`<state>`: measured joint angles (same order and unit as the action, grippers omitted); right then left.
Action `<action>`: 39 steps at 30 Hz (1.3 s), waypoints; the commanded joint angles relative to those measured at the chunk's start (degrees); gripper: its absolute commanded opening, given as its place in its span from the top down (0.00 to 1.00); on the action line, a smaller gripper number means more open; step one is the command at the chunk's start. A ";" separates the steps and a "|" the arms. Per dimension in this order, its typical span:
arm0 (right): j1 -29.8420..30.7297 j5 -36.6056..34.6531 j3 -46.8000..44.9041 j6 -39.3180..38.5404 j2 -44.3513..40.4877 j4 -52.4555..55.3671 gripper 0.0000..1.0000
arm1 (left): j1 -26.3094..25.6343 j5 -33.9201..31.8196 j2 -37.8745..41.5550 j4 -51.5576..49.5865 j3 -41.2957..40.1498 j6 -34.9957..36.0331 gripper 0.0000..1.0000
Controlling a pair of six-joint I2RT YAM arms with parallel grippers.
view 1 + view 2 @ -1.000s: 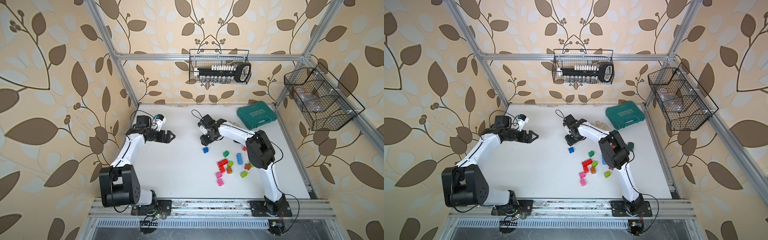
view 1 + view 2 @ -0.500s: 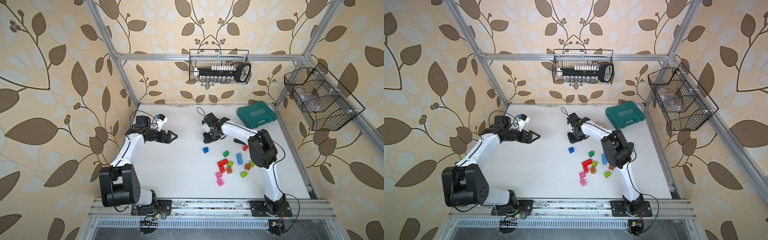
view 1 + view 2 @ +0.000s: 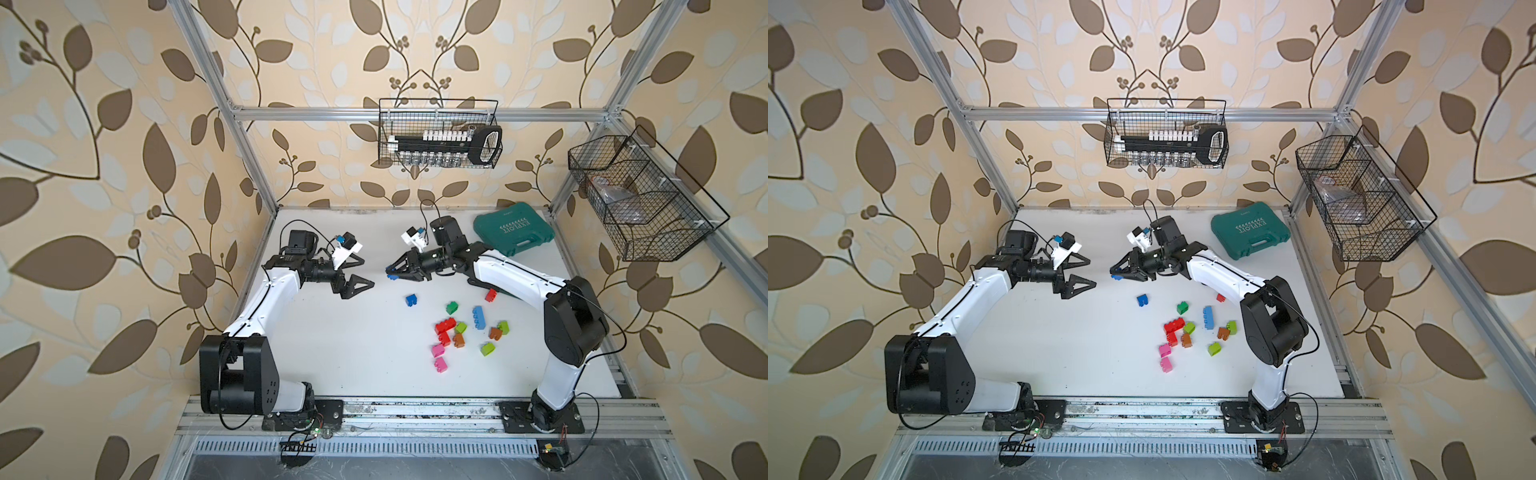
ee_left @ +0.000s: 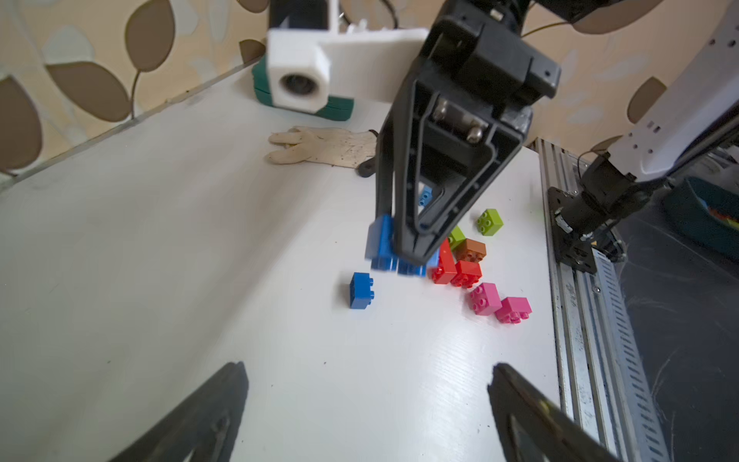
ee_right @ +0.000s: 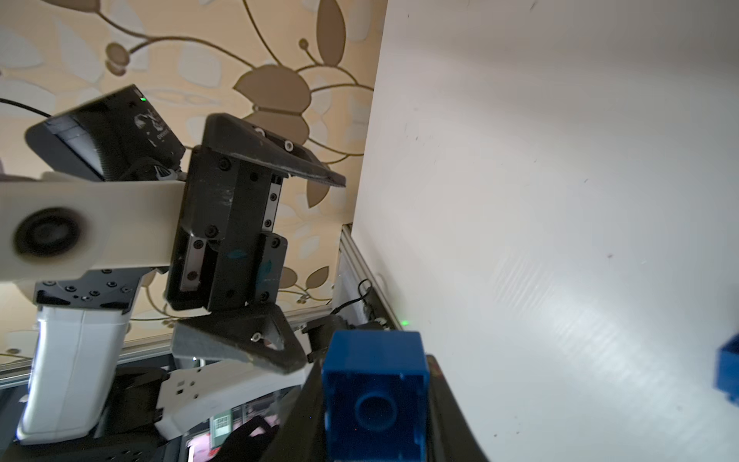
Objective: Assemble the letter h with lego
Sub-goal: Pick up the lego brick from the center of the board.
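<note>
Right gripper (image 3: 389,274): clenched on one blue brick (image 3: 390,276); held clear above the tabletop (image 3: 332,353), fingertips turned toward the left gripper (image 3: 362,273); the brick's hollow underside (image 5: 376,400) was shown in the right wrist view; in the left wrist view the held piece was blurred, so whether more than one brick was carried could not be told.

Left gripper: released, jaws spread wide, nothing between them; set just across from the right gripper, a gap left between the two; judged to be waiting for a handover.

Remaining lego, loose on the tabletop: second blue brick (image 3: 411,300), lying apart from the rest; green brick (image 3: 452,308); small red brick (image 3: 491,295); light blue brick (image 3: 478,318); red bricks (image 3: 445,326), touching, whether clicked together could not be told; three lime bricks (image 3: 488,348); two orange bricks (image 3: 459,340); two pink bricks (image 3: 438,350), just beside each other.

Progress, as judged: no part of a letter h was seen laid out; neither upright nor bar was begun; one brick was in hand; nearly the whole assembly was left to be done.

Other items: teal case (image 3: 514,233) at the rear of the tabletop; white glove (image 4: 324,146), seen near the case in the left wrist view.
</note>
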<state>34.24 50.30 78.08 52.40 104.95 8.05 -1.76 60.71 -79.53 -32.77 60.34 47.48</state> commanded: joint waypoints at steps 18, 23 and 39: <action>4.87 1.82 -11.53 37.25 -1.67 -42.25 0.75 | -2.64 7.05 1.83 2.56 0.57 2.47 0.47; 4.70 1.04 -13.03 38.39 -2.02 -45.36 0.75 | -2.64 6.53 1.99 2.81 1.33 0.45 0.67; -0.18 -6.41 -21.65 20.79 -11.02 -27.02 0.38 | -2.64 -10.52 2.84 -11.56 0.57 8.65 0.84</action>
<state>35.44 47.07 57.93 81.67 97.49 -28.14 -4.47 55.83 -79.15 -38.22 61.36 50.63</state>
